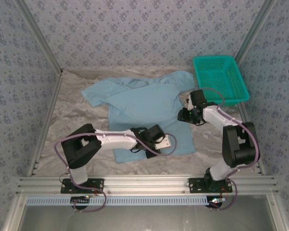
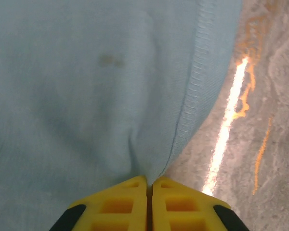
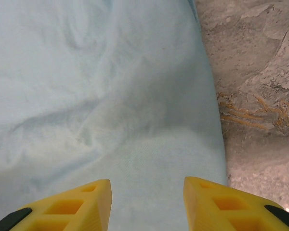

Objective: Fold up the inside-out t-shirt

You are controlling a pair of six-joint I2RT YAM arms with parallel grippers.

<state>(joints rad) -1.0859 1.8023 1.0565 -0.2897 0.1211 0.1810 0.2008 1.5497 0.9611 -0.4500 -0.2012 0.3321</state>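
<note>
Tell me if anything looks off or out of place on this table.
The t-shirt lies slightly askew, its upper part rumpled, one sleeve reaching toward the basket. The left wrist view shows a faint brownish spot on the fabric, near the hem that the left gripper pinches.

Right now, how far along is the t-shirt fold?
Done: the t-shirt lies spread on the table with both sleeves out, and no fold shows yet. In hand: the left gripper is shut on the bottom hem. The right gripper hangs open over the shirt's side edge, gripping nothing. Left: every fold.
</note>
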